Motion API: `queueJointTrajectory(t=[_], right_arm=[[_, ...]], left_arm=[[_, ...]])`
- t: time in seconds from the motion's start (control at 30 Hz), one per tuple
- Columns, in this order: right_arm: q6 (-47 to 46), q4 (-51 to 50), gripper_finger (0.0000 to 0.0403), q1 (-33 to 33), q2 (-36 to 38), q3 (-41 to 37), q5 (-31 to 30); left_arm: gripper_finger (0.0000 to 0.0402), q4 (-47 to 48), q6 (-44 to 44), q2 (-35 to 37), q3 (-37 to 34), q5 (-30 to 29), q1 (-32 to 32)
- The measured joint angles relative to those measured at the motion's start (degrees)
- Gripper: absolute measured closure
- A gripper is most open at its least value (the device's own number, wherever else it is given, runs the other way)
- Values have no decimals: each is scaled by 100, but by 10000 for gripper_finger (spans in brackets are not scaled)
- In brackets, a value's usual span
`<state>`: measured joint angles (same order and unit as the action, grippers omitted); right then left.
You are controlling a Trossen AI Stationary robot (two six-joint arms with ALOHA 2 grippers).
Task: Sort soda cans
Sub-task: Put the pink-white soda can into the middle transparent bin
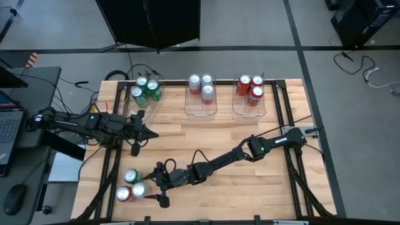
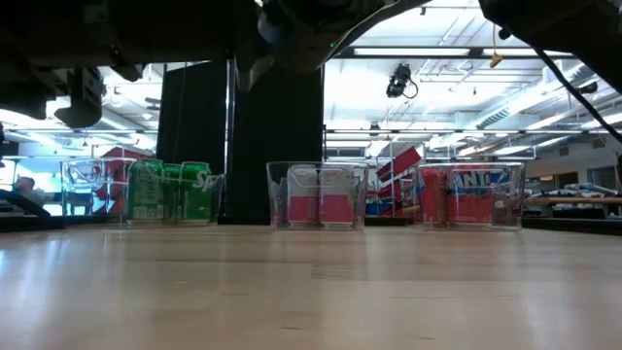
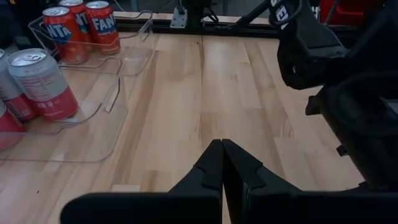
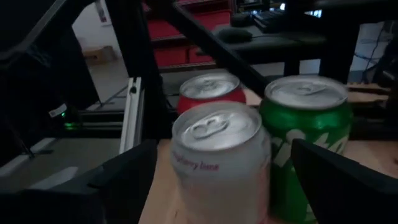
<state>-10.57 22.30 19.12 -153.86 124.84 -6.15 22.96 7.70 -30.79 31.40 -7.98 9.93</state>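
Spread wide, the right claw [image 1: 153, 189] is held around a silver-white can [image 4: 221, 162] at the desk's [image 1: 250, 187] near left corner, with a green can [image 1: 131, 176] and a red can [image 1: 124, 194] just beside it. Pinched fully closed and empty, the left claw [image 3: 222, 163] is kept over the bare desk before the three bins, where the other cans are stood.

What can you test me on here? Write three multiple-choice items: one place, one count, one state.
1. The loose cans stand: A) near the table's left corner; B) in the middle bin; C) on the floor.
2. Green cans in the left bin: A) one; B) three; C) six.
3. The right gripper is: A) shut on a red can; B) open around the silver-white can; C) out of view.
Answers: A, the high view shows them there; B, three tops show; B, its fingers flank that can.
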Motion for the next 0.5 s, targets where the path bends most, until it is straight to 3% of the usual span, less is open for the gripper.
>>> queueJointTrajectory(t=[0.5], right_arm=[[126,-6,102,-115,2,0,177]], left_arm=[[398,-54,-14,-2,2,1,-1]])
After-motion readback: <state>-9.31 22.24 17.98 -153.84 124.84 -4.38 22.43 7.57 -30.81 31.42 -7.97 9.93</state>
